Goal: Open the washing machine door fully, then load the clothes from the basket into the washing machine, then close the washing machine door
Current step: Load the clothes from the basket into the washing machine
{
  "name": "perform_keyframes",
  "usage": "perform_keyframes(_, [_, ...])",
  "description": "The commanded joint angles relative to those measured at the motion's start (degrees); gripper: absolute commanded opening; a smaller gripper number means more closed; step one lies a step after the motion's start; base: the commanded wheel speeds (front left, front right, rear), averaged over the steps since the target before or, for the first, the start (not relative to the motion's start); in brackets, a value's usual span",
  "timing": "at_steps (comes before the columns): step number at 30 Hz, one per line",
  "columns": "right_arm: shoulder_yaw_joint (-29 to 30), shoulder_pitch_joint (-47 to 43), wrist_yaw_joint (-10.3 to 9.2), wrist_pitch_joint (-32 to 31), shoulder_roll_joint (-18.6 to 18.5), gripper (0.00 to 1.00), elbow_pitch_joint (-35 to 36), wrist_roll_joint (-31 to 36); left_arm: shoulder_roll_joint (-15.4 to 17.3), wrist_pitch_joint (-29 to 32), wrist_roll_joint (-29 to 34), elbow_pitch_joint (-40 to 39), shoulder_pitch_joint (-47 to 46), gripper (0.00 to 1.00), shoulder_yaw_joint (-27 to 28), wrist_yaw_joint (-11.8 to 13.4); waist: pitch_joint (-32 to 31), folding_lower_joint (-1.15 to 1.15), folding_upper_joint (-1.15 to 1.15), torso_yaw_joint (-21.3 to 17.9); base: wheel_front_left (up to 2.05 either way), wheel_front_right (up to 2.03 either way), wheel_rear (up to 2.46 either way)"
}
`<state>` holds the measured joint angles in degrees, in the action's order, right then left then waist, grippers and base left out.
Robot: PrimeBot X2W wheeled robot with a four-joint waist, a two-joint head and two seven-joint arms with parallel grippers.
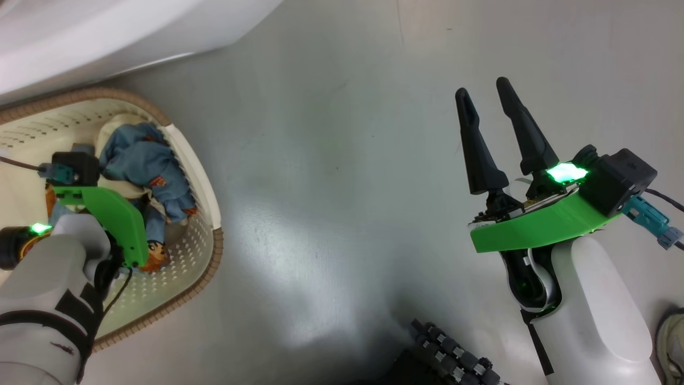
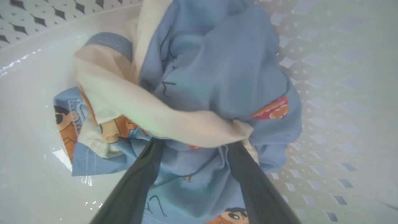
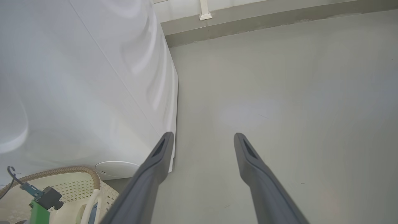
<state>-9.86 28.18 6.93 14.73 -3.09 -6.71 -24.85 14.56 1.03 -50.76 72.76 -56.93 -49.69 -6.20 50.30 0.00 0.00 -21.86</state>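
The blue clothes [image 1: 144, 160] with orange cartoon figures and cream parts lie bunched in the cream perforated basket [image 1: 208, 256] at the left. In the left wrist view my left gripper [image 2: 196, 143] is down in the basket [image 2: 326, 77], open, its two fingers spread astride the clothes [image 2: 217, 71], with the tips hidden under a cream fold. My right gripper [image 1: 482, 88] hangs open over bare floor at the right, holding nothing, as the right wrist view [image 3: 203, 136] also shows. The white washing machine [image 1: 80, 37] stands behind the basket. The washing machine door is out of view.
Grey floor [image 1: 331, 187] spreads between the basket and my right arm. The washing machine's side [image 3: 77, 77] runs back to a wall skirting [image 3: 248, 21]. The basket's brown rim [image 3: 62, 170] sits against the machine. A pale shoe [image 1: 670, 342] shows at the lower right edge.
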Motion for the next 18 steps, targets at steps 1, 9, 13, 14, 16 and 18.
perform_keyframes(1, [-0.94, -1.21, 0.56, 0.27, 0.16, 1.0, 1.17, 0.26, 0.68, -0.06, -0.41, 0.16, 0.27, 1.0, 0.84, 0.34, -0.21, 0.0, 0.0, 0.18, 0.0, 0.0, 0.0])
perform_keyframes(9, [-1.22, -1.18, 0.56, 0.27, 0.19, 1.0, 0.81, 0.72, -0.16, -2.53, -0.88, 0.59, 1.39, 0.0, 0.5, -0.62, -2.46, 0.0, 0.0, 0.61, 0.0, 0.0, 0.0])
perform_keyframes(13, [-1.22, -1.34, 0.56, 0.27, 0.19, 1.0, 0.45, 0.7, -0.51, -3.7, -1.72, 0.64, 2.92, 0.0, 0.58, -1.02, -4.63, 0.0, 0.0, 0.92, 0.0, 0.0, 0.0])
perform_keyframes(14, [-1.21, -1.4, 0.56, 0.27, 0.19, 1.0, 0.33, 0.67, -0.59, -4.28, -1.91, 0.54, 3.39, 0.0, 0.56, -1.09, -5.33, 0.0, 0.0, 1.05, 0.0, 0.0, 0.0])
perform_keyframes(16, [-1.23, -1.46, 0.56, 0.27, 0.19, 1.0, 0.24, 0.65, -0.71, -4.83, -2.18, 0.4, 3.93, 0.0, 0.59, -1.15, -6.08, 0.0, 0.0, 1.19, 0.0, 0.0, 0.0])
perform_keyframes(18, [-1.28, -1.57, 0.56, 0.27, 0.2, 1.0, 0.03, 0.64, -0.99, -6.02, -2.62, -0.13, 5.13, 0.0, 0.49, -1.22, -7.87, 0.0, 0.0, 1.51, 0.0, 0.0, 0.0])
